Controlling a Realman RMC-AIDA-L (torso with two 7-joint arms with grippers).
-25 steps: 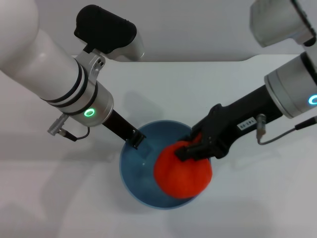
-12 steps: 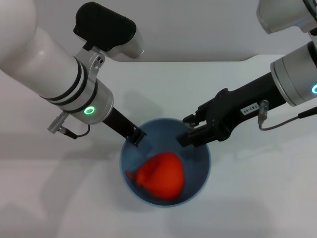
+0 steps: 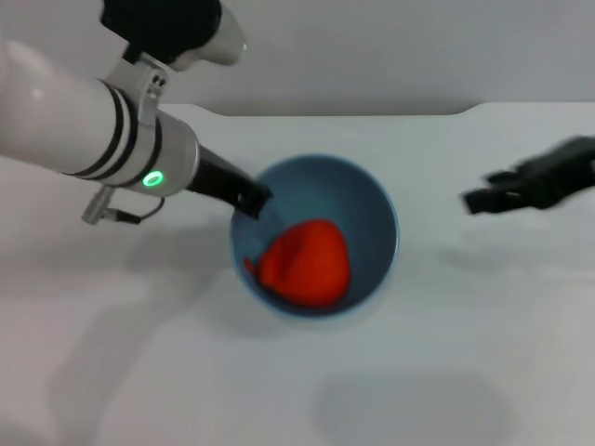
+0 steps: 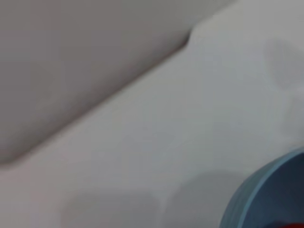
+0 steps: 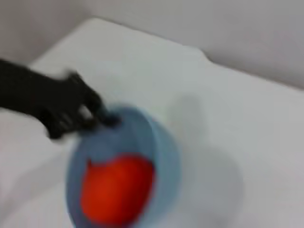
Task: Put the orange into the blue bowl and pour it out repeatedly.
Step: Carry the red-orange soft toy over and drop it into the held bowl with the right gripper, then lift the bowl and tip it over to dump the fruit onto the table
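The orange (image 3: 307, 263) lies inside the blue bowl (image 3: 376, 209), low against its near wall. My left gripper (image 3: 253, 200) is shut on the bowl's left rim. My right gripper (image 3: 482, 192) hangs open and empty over the table, well to the right of the bowl. The right wrist view looks down on the bowl (image 5: 164, 142) with the orange (image 5: 116, 190) in it and the left gripper (image 5: 102, 116) at its rim. Only an edge of the bowl (image 4: 266, 194) shows in the left wrist view.
A white table (image 3: 465, 325) lies under everything, its far edge (image 3: 372, 114) against a grey wall. A soft shadow (image 3: 409, 400) falls on the table in front of the bowl.
My right gripper let the orange drop into the bowl and pulled far back to the right. The left arm shifted the bowl up and away in the head view.
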